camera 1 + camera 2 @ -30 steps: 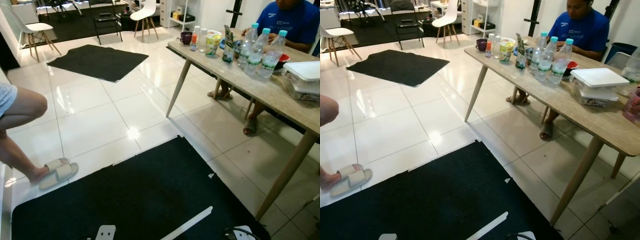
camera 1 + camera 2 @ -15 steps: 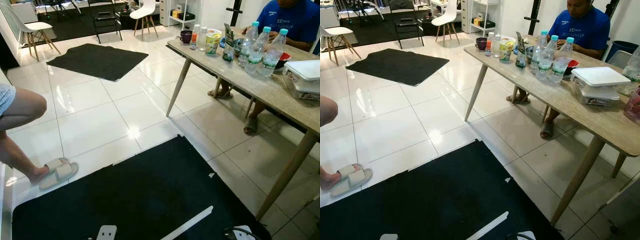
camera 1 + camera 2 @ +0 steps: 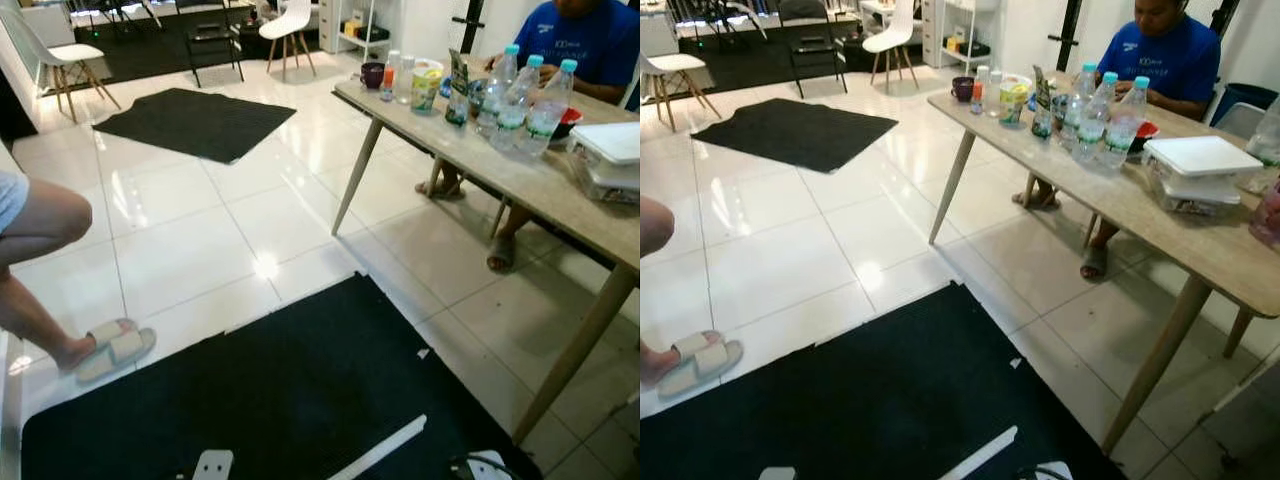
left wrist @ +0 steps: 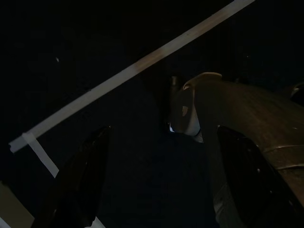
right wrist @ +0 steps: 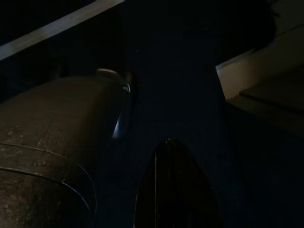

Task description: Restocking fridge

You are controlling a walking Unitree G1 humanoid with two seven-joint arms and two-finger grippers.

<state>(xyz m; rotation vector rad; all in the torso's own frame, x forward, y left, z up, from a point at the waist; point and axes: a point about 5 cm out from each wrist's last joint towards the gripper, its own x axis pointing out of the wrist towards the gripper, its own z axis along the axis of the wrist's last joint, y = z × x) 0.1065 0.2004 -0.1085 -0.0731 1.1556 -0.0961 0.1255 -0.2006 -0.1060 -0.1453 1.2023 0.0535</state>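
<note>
i'm looking down at a black mat [image 3: 300, 390] on white floor tiles [image 3: 190, 250], with a strip of pale tape [image 3: 375, 452] across the mat's near edge. on my right stands a long wooden table [image 3: 1200, 240] carrying three water bottles [image 3: 1100, 115] with teal caps, a cup [image 3: 1012, 100], a small dark mug [image 3: 962, 88] and a white lidded box [image 3: 1198, 170]. besides those drinks and the box i can see small bottles and a pouch. a person in a blue shirt [image 3: 1170, 60] sits behind the table. on my left a person's bare leg and sandal [image 3: 110, 348] rest on the tiles.

both arms are moving. the left gripper [image 4: 156, 190] has its fingers spread apart over the dark mat, grasping nothing. of the right gripper [image 5: 173, 185] i make out one dark finger only, so i can't tell its state.
</note>
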